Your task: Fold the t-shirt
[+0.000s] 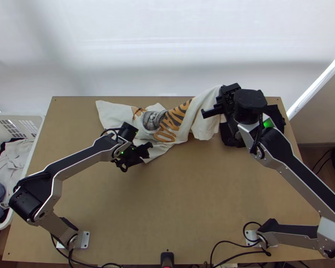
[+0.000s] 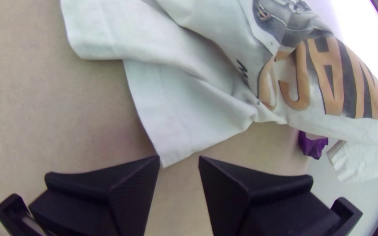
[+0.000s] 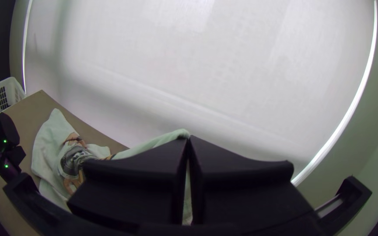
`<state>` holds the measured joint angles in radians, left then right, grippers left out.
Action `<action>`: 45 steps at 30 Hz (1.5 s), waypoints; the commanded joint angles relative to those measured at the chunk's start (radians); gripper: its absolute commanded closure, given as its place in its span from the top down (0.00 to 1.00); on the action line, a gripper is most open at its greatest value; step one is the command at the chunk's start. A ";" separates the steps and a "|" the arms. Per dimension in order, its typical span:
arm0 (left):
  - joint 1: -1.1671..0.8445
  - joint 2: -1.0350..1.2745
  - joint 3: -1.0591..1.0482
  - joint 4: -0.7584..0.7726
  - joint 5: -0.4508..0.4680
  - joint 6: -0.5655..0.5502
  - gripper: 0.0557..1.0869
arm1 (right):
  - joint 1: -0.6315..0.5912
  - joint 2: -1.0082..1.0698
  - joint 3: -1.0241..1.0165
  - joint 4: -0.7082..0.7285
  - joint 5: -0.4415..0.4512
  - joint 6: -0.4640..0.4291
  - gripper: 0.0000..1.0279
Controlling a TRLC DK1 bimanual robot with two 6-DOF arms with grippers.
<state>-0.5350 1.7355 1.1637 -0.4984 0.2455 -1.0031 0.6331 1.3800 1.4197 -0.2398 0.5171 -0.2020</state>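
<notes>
A light wooden desk (image 1: 181, 205) is standing before a broad white screen (image 1: 167, 49), with a white plastic basket of clothes (image 1: 30, 154) sitting at its left. Black cloth (image 1: 278, 117) is lying bunched near its far right corner. The cream t-shirt with orange lettering (image 1: 203, 120) is lying crumpled across the far half, its right end rising to the right gripper (image 1: 223, 97), whose fingers are pinching it closed. The left gripper (image 1: 140, 154) is holding nothing, its fingers parted beside a flat corner.

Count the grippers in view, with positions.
2. Left gripper: open at the near corner of the white t-shirt. Right gripper: shut on the t-shirt's raised end, over the far side of the table.
</notes>
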 commanded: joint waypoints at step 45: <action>0.357 -0.139 0.395 -0.164 -0.055 0.143 0.03 | -0.145 0.007 0.018 0.046 0.015 0.003 0.03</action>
<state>-0.2481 1.6932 1.4853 -0.6262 0.2058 -0.8925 0.5224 1.4158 1.4200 -0.2184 0.5163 -0.2092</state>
